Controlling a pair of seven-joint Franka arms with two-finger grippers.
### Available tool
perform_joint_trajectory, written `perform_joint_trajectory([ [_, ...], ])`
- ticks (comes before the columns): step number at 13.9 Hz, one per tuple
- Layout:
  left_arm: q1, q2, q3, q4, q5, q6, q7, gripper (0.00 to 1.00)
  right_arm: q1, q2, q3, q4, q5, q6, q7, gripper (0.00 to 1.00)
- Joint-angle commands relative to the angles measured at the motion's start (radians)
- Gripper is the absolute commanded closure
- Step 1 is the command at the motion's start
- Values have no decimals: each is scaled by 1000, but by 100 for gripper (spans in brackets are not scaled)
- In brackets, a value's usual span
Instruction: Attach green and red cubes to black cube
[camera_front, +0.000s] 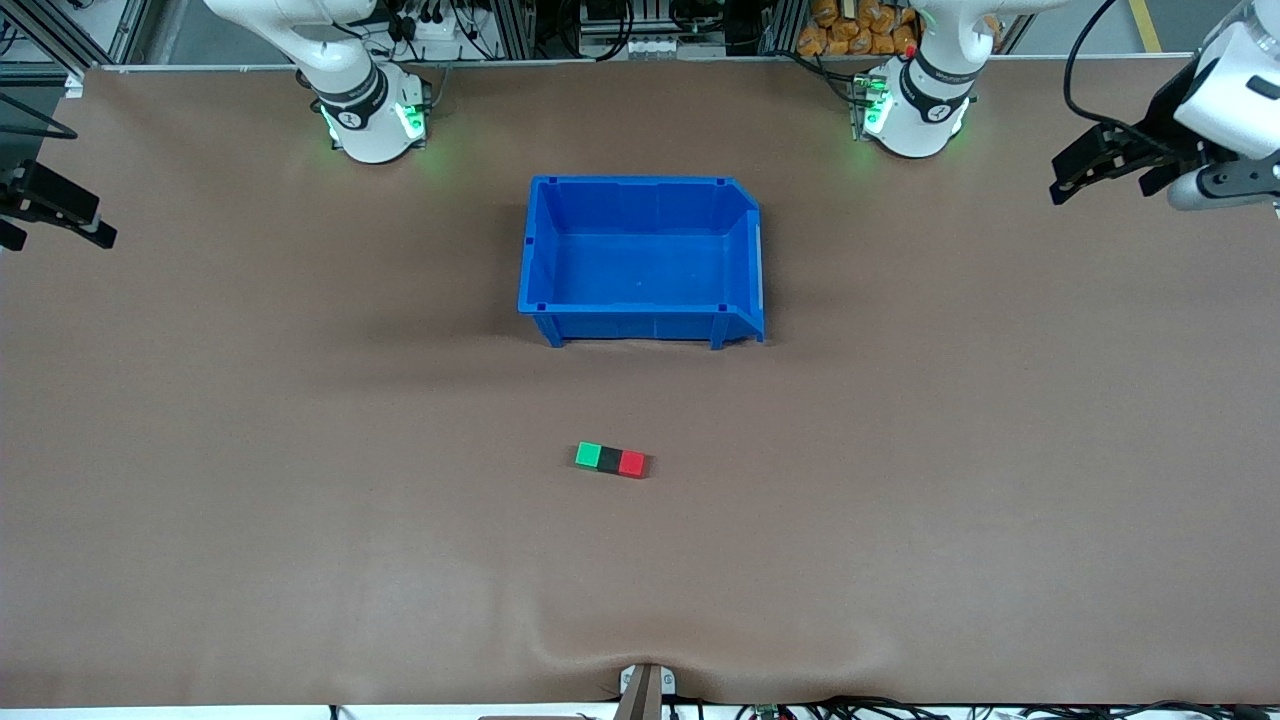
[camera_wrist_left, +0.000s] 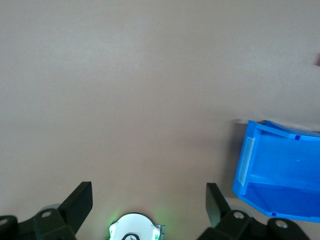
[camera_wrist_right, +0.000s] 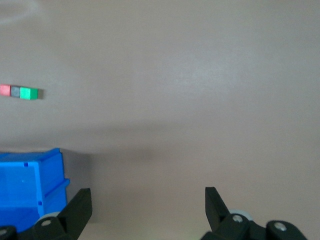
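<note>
Green cube (camera_front: 589, 456), black cube (camera_front: 610, 459), red cube (camera_front: 632, 463) touch in a row.

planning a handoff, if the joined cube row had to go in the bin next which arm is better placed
Neither clearly. The green cube, black cube and red cube sit joined mid-table. The left tool and right tool wait open at opposite table ends; green faces the right arm's end.

Green cube (camera_front: 589, 456), black cube (camera_front: 610, 459), red cube (camera_front: 632, 463) touch in a row.

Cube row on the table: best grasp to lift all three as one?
Come from above and pinch the row's two long sides at the black cube, fingers across the row. Green cube and red cube flank it, so a centre grip probably stays balanced.
</note>
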Motion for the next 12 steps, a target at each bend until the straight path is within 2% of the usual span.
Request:
perform_joint_trajectory([
  [1, -5, -7, 8, -5, 45, 5, 23, 0, 9, 14, 13, -7, -52, 15, 86, 0],
  [6, -2, 44, 5, 36, 47, 5, 25, 0, 15, 17, 17, -9, -45, 2, 87, 0],
  [12, -2, 45, 5, 44, 41, -3, 26, 0, 17, 13, 12, -3, -43, -5, 84, 0],
])
